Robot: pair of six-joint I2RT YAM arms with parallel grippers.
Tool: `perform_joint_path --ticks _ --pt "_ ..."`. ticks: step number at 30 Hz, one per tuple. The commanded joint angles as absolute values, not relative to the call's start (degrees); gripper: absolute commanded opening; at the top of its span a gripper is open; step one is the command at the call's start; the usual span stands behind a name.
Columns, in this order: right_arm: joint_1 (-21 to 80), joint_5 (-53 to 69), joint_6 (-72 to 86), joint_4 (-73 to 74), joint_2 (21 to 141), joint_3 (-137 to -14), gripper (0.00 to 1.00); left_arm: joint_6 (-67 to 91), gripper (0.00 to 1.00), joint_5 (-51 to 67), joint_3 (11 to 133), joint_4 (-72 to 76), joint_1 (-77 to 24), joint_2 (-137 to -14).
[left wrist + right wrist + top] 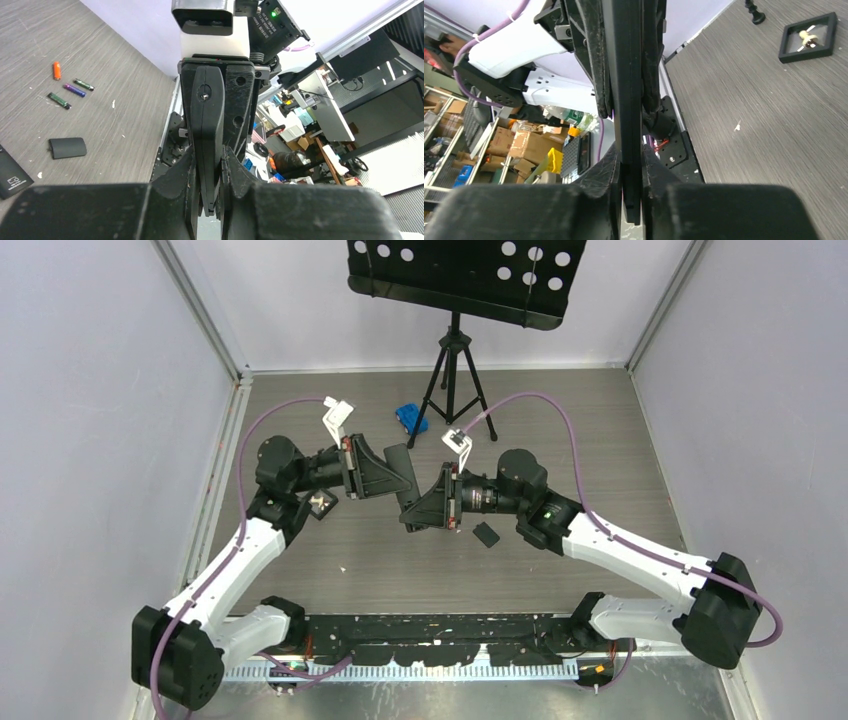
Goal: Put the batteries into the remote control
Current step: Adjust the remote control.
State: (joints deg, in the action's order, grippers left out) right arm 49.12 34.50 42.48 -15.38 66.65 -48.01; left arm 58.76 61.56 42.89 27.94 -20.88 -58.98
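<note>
Between the two arms, in the top view, I see the remote control (403, 468) held up off the table (600, 440). The left jaws grip it from one side and the right jaws from the other. Below the right jaws, toward the arm bases, a small black cover (486, 534) lies flat. A blue object (410, 417) sits beyond both jaws, and a black square frame (322, 504) lies behind the left jaws.

In the left wrist view, the left jaws stand narrow, pinched on the remote's thin edge, and the remote runs straight ahead into the right jaws. Well off to the left of these jaws the batteries lie on the table: one orange battery (57, 70), one purple battery (74, 90) and two green batteries (59, 100), near one another but apart.

In the right wrist view, the right jaws press on both faces of the remote, seen edge-on.
</note>
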Motion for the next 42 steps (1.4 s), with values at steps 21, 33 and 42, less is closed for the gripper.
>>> perform_joint_path --ticks 21,33,42 --pt "49.7 42.4 51.9 -31.3 70.4 -49.5 0.04 65.3 0.51 52.1 45.5 33.3 -20.9 -54.6" --pt "49.6 34.9 43.8 -19.7 68.1 -50.5 0.70 55.9 0.00 49.9 46.9 21.7 -20.9 -54.4" --pt "49.3 11.8 36.8 5.1 63.7 -52.0 0.79 43.7 0.00 31.9 49.2 -2.2 -20.9 -53.6"
